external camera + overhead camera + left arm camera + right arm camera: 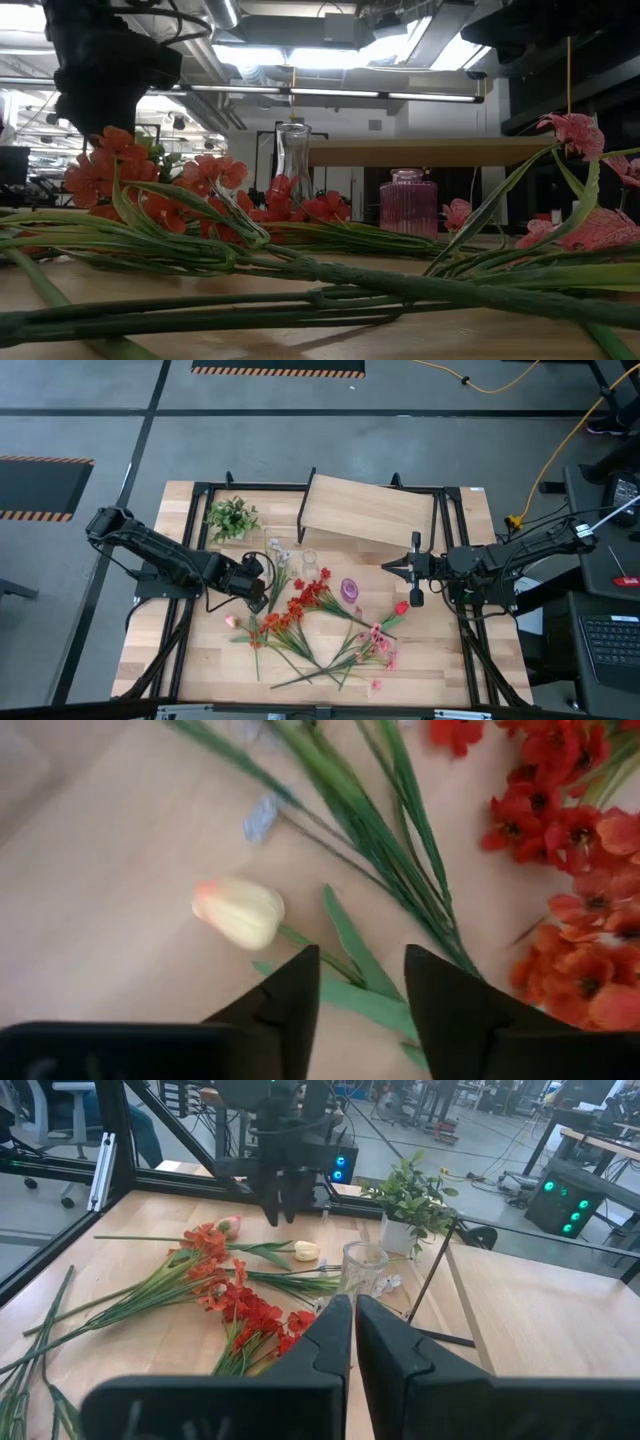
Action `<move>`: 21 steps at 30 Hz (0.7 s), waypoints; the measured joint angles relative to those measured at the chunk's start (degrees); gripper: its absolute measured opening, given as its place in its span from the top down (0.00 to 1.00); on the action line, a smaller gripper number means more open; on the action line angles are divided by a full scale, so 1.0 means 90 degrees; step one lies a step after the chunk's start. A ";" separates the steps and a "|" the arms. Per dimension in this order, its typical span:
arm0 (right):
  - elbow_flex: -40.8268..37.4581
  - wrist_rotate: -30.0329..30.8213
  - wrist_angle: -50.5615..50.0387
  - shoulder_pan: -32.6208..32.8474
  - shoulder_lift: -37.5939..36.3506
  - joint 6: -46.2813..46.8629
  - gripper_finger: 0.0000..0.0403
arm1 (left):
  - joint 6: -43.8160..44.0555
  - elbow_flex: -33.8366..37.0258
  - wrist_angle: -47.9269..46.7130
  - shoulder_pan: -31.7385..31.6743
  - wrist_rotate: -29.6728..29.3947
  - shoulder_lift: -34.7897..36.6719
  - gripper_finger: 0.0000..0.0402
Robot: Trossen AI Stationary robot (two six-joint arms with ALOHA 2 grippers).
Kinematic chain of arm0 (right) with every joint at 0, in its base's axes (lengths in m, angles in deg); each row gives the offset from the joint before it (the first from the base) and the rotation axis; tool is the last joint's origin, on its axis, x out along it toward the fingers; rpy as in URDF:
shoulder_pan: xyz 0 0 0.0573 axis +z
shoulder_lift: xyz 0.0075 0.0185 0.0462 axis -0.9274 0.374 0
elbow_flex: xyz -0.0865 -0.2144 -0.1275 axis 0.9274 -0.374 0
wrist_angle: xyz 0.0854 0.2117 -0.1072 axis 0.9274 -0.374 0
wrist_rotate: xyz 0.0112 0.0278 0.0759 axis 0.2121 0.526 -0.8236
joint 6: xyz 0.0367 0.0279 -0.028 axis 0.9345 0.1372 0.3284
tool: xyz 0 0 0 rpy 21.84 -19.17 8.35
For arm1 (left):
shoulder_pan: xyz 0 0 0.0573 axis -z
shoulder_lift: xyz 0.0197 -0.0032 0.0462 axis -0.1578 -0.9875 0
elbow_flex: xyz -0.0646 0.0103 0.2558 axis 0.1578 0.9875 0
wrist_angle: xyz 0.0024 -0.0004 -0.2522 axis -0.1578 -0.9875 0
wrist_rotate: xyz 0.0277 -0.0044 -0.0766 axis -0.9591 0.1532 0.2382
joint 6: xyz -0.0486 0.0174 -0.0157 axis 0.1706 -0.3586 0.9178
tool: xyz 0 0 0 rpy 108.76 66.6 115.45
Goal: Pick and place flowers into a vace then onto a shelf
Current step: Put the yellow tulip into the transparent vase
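Note:
Loose flowers with red, orange and pink blooms lie spread across the tabletop. A pale yellow tulip lies on the wood near a clear glass vase, which stands upright. My left gripper hangs open just above the tulip's stalk, a finger on either side and pointing steeply down; the right wrist view shows it clear of the table. My right gripper waits shut and empty at the table's right, pointing roughly level toward the vase. The shelf stands at the far middle.
A small pink jar stands right of the clear vase. A green leafy tuft in a pot stands at the far left. Black frame rails run along the table's sides. Red and orange blooms lie close beside my left gripper.

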 joint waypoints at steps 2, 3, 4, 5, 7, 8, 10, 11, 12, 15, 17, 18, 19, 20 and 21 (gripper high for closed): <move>0.0001 0.0000 0.0000 -0.0002 0.0000 0.0000 0.94 | 0.0338 0.0000 0.0000 0.0018 0.0144 0.0000 0.58; 0.0001 0.0000 0.0000 -0.0002 0.0000 0.0000 0.94 | 0.0465 0.0000 0.0000 0.0047 0.0150 0.0000 0.56; 0.0001 0.0000 0.0000 0.0000 0.0000 0.0000 0.94 | 0.0580 0.0000 0.0000 0.0078 0.0151 0.0000 0.55; 0.0001 0.0000 0.0000 -0.0002 0.0000 0.0000 0.94 | 0.0695 0.0000 0.0000 0.0101 0.0155 0.0000 0.53; -0.0001 0.0000 0.0000 0.0000 0.0000 0.0000 0.94 | 0.0934 0.0000 -0.0002 0.0152 0.0163 0.0000 0.52; 0.0001 0.0000 0.0000 -0.0002 0.0000 0.0000 0.94 | 0.1081 0.0000 -0.0002 0.0180 0.0164 0.0000 0.51; 0.0001 0.0000 0.0000 -0.0001 0.0000 0.0000 0.94 | 0.1391 0.0002 -0.0002 0.0234 0.0157 0.0000 0.51; 0.0000 0.0000 0.0001 -0.0002 0.0000 0.0000 0.94 | 0.1526 0.0002 -0.0005 0.0264 0.0140 0.0000 0.51; 0.0001 0.0000 0.0000 0.0000 0.0000 0.0000 0.94 | 0.1633 0.0002 -0.0005 0.0285 0.0099 0.0000 0.51; 0.0001 -0.0002 -0.0002 -0.0001 0.0000 0.0000 0.94 | 0.1906 0.0051 -0.0005 0.0352 -0.0075 0.0000 0.53; -0.0001 -0.0002 -0.0010 -0.0002 0.0000 0.0000 0.94 | 0.2095 0.0164 0.0012 0.0408 -0.0123 0.0000 0.54; -0.0001 -0.0002 -0.0024 -0.0002 0.0000 0.0000 0.94 | 0.2219 0.0241 0.0023 0.0434 -0.0101 0.0000 0.54; -0.0001 -0.0002 -0.0034 -0.0002 0.0000 0.0000 0.94 | 0.2358 0.0329 0.0043 0.0457 -0.0030 0.0000 0.55; -0.0001 -0.0002 -0.0036 -0.0002 0.0000 0.0000 0.94 | 0.2495 0.0414 0.0051 0.0480 0.0073 0.0000 0.55; -0.0001 -0.0002 -0.0036 -0.0001 0.0000 0.0000 0.94 | 0.2590 0.0483 0.0052 0.0501 0.0171 0.0000 0.55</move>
